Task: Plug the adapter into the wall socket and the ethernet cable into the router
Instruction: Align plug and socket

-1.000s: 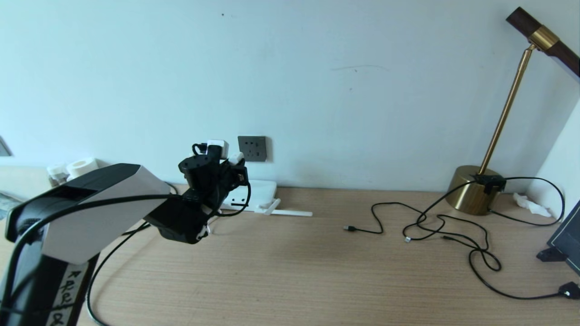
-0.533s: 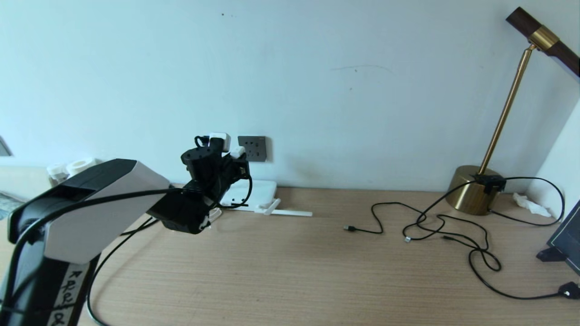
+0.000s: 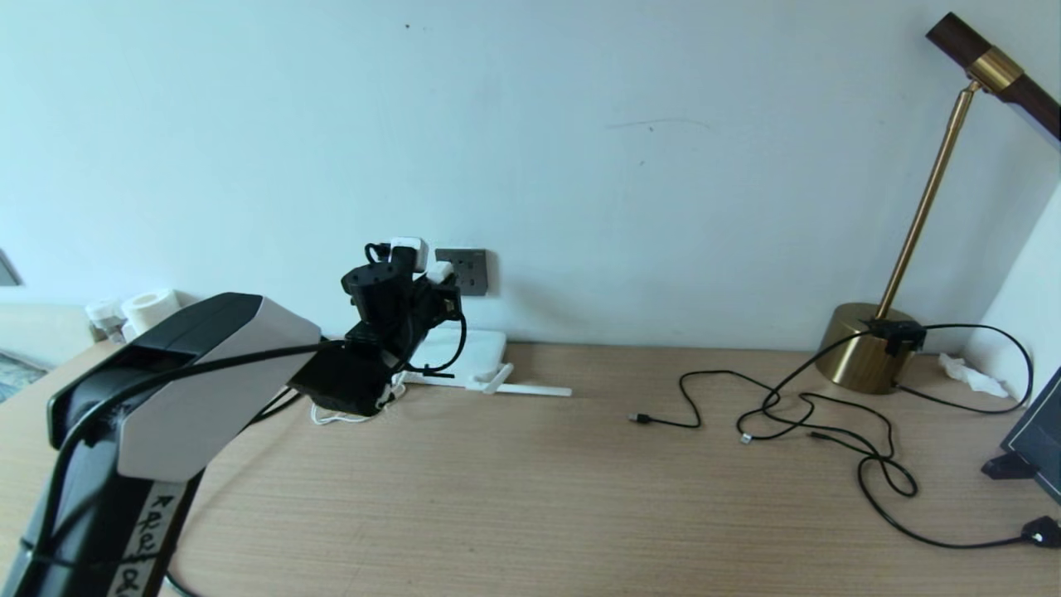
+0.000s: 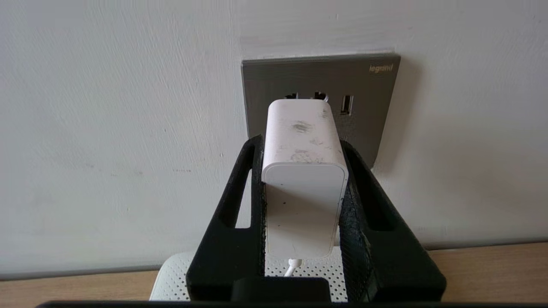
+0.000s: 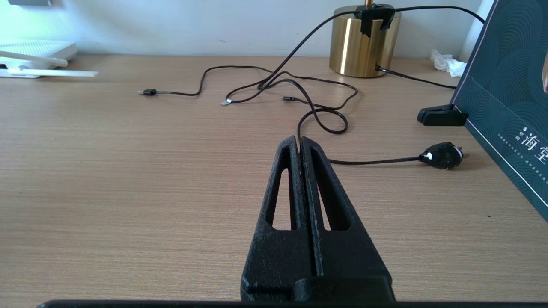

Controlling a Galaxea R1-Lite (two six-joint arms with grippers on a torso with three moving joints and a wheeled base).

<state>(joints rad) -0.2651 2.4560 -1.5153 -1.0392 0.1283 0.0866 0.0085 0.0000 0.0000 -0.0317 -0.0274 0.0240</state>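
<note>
My left gripper is shut on the adapter, a white plug block held by its two sides. Its front end is up at the dark grey wall socket and covers the plate's lower middle. The pins are hidden, so I cannot tell whether they touch. In the head view the adapter overlaps the wall socket's left edge. Its thin white cord loops on the table. The router lies flat below the socket. The ethernet cable's plug is hidden. My right gripper is shut and empty, low over bare table.
Thin black USB cables sprawl at right, running to a brass lamp base. A black plug and a dark box stand at the far right. White rolls sit at the back left.
My left gripper has carried the adapter up and to the right, closer to the wall socket. The white cord loop now shows on the table below the arm.
</note>
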